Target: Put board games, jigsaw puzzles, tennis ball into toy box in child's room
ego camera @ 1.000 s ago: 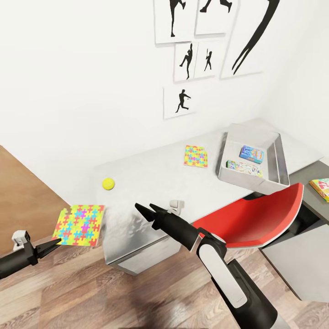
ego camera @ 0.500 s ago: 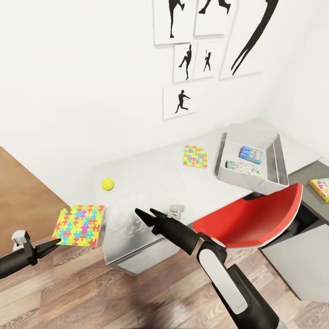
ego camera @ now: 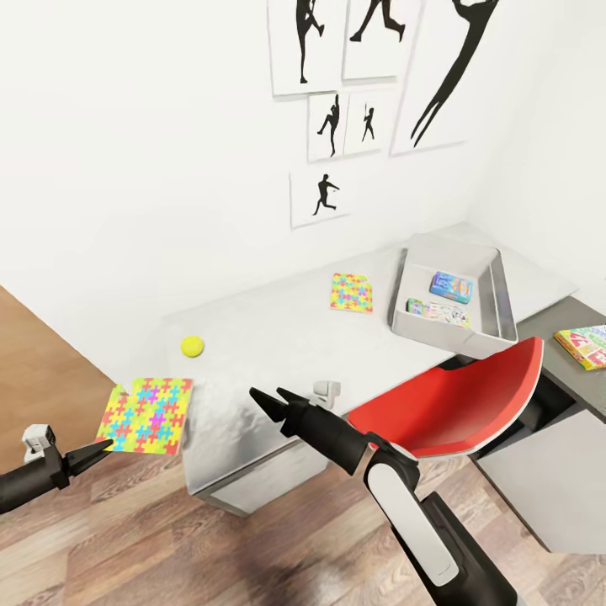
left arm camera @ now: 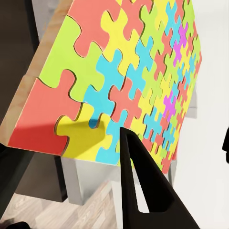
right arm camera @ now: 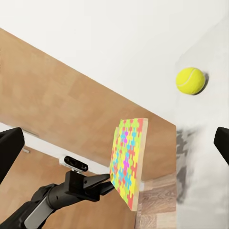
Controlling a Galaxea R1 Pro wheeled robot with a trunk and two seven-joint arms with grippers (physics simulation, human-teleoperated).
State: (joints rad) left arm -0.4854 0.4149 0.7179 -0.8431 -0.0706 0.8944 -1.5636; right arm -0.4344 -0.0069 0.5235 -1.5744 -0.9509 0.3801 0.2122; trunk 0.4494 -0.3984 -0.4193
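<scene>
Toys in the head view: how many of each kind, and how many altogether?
Jigsaw puzzles: 2, one held by the left gripper at, one on the table at.
Board games: 3, two in the toy box at and, one on the dark cabinet top at.
Tennis ball: 1.
Total: 6.

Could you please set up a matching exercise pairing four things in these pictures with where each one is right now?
Things:
1. tennis ball
2. blue game box
3. puzzle at the desk's end
4. yellow-green game box

Places:
A. on the dark cabinet top
B. held by its corner in the left claw
C. inside the grey toy box
D. lying free on the pale desk

Pairs: 1-D, 2-C, 3-B, 4-A
</scene>
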